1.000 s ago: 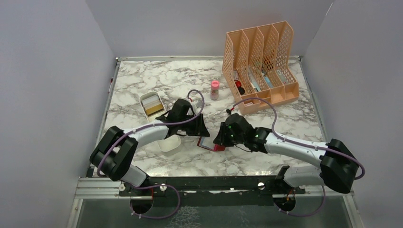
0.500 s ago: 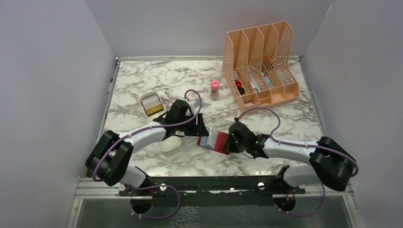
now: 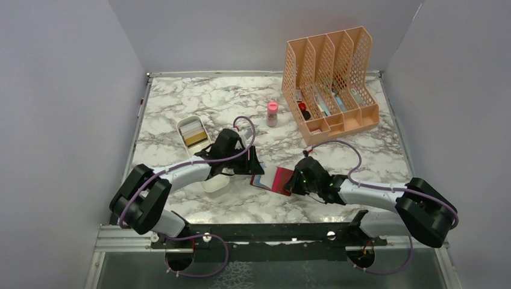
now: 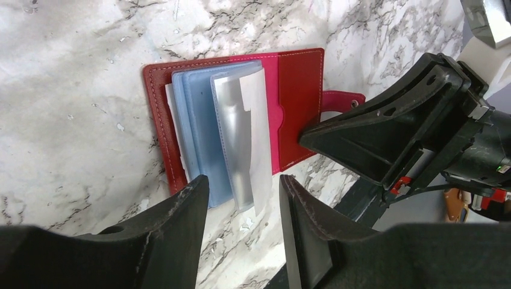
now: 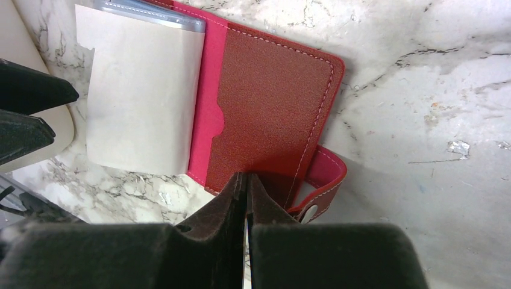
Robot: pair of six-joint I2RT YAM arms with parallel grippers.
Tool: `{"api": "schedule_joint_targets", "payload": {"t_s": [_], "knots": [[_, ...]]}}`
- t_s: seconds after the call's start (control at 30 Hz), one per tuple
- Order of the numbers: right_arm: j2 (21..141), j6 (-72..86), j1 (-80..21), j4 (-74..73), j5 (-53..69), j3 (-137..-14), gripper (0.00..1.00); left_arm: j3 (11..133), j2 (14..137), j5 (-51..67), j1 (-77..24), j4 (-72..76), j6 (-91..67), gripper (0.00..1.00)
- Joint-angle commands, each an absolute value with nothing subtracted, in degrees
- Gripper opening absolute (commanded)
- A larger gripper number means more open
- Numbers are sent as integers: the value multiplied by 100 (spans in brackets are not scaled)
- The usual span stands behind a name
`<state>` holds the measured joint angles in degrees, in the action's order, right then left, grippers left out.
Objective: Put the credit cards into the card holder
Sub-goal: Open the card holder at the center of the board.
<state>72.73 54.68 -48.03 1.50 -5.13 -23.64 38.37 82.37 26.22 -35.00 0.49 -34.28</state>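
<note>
The red card holder (image 3: pixel 278 179) lies open on the marble, pink lining up. Its clear plastic sleeves (image 4: pixel 240 135) and a blue one (image 4: pixel 202 129) fan over the left half; a white paper insert (image 5: pixel 141 96) shows in the top sleeve. My left gripper (image 3: pixel 255 166) (image 4: pixel 241 183) is open just off the sleeves' lower ends, holding nothing. Shut, my right gripper (image 3: pixel 291 184) (image 5: pixel 247 178) has its tips on the near edge of the red right flap (image 5: pixel 271 108), beside the snap strap (image 5: pixel 322 180). Cards sit in a white tray (image 3: pixel 184 124).
A second white tray (image 3: pixel 215 183) lies under my left arm, left of the holder. A pink-capped bottle (image 3: pixel 272 112) stands behind, and a peach file organizer (image 3: pixel 330 84) fills the back right. The right gripper body (image 4: pixel 391 129) sits close to my left fingers.
The card holder has been spread open and now lies flat. My right gripper moved right and nearer, onto the right flap's edge. The left gripper shifted only slightly.
</note>
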Motion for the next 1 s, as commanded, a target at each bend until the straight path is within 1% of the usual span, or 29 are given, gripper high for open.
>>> {"api": "schedule_joint_targets", "payload": {"t_s": [0.0, 0.07, 0.2, 0.4, 0.5, 0.97], "knots": [[7337, 5384, -4685, -247, -886, -2031, 9, 3764, 8260, 2853, -3561, 505, -3622, 49], [7281, 5374, -4684, -259, -871, -2039, 9, 3787, 8253, 2917, -3615, 602, -3695, 49], [7217, 5353, -4682, -247, -834, -2060, 9, 3807, 8351, 2956, -3663, 690, -3761, 55], [7181, 5310, -4685, -258, -790, -2101, 9, 3802, 8557, 2838, -3724, 730, -3784, 59], [7160, 5285, -4685, -248, -751, -2110, 9, 3814, 8578, 2732, -3752, 723, -3745, 63], [6926, 5135, -4685, -199, -662, -2205, 9, 3841, 8680, 3213, -4023, 1453, -4307, 63]]}}
